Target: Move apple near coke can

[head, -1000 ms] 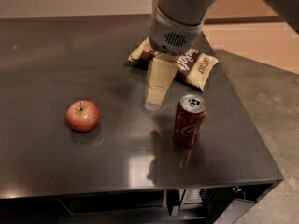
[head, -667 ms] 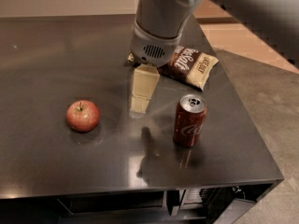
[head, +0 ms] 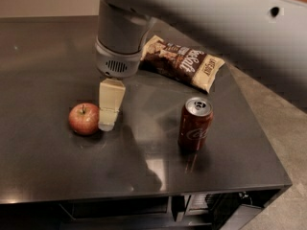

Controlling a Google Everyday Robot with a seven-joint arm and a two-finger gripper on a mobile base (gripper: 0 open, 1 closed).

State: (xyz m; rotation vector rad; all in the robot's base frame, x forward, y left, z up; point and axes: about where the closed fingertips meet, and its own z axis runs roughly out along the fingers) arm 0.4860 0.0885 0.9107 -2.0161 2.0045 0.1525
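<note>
Needing the gripper [head: 108,122], just right of the apple [head: 84,119], released or clenched impossible to tell, centred astride it before carrying toward the coke can [head: 195,124] farther right.

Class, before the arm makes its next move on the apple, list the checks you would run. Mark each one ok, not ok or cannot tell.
1. Apple in full view, resting on the table: ok.
2. Gripper low beside the apple, on the side facing the can: ok.
3. Gripper has hold of the apple: not ok.
4. Coke can upright, standing apart from the apple: ok.
5. Snack bag lies behind the can, off the line from apple to can: ok.
6. Apple already near the can: not ok.
</note>
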